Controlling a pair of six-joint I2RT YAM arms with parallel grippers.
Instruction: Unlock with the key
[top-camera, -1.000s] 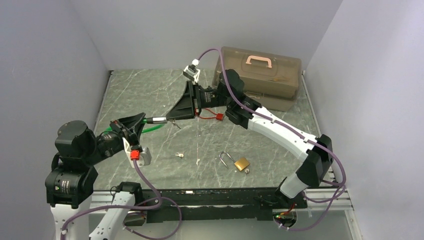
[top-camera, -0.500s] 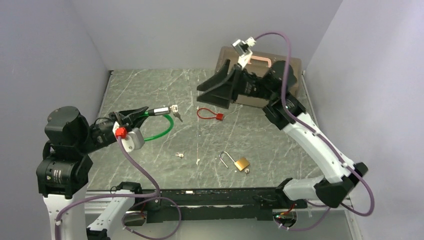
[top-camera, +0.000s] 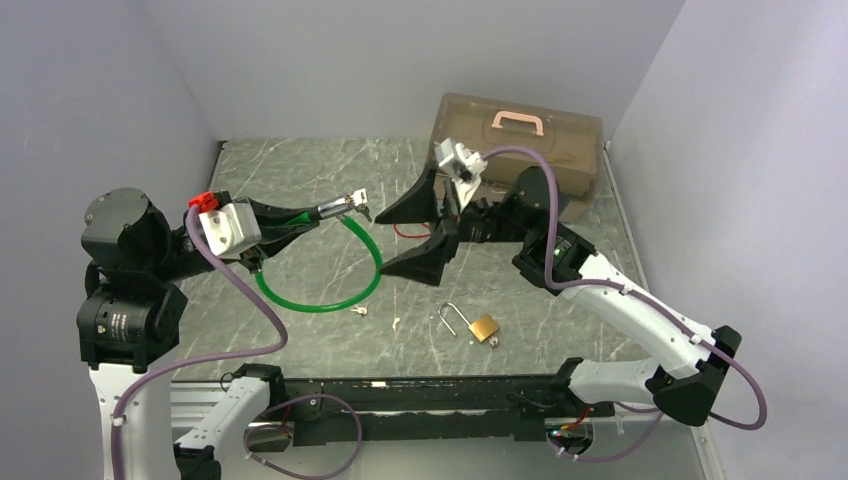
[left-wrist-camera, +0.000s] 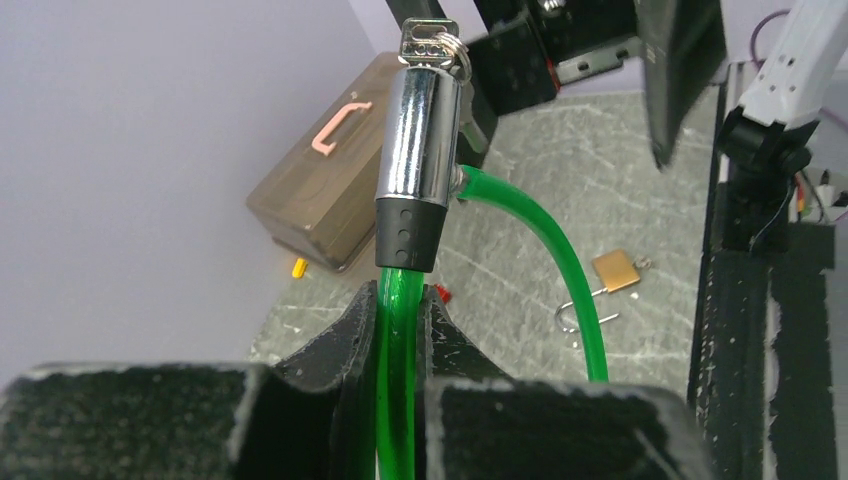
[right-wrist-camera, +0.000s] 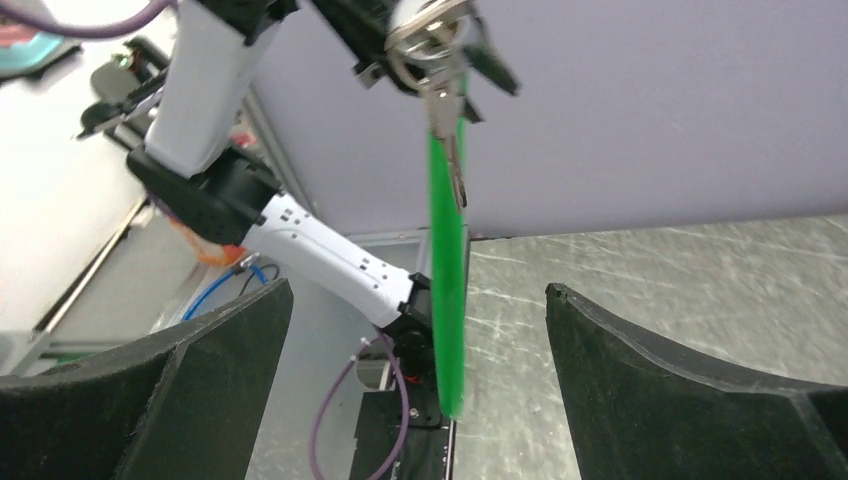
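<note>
Green cable lock (top-camera: 322, 305) clamped in left pincer (top-camera: 300, 217), right pincer (top-camera: 381, 245) spread wide

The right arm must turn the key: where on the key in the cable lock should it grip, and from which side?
Grip the flat key head sticking out of the end of the chrome barrel, coming along the barrel's axis with the open right gripper. The left gripper clamps the green cable at the barrel's other end, so only the key end is free.
</note>
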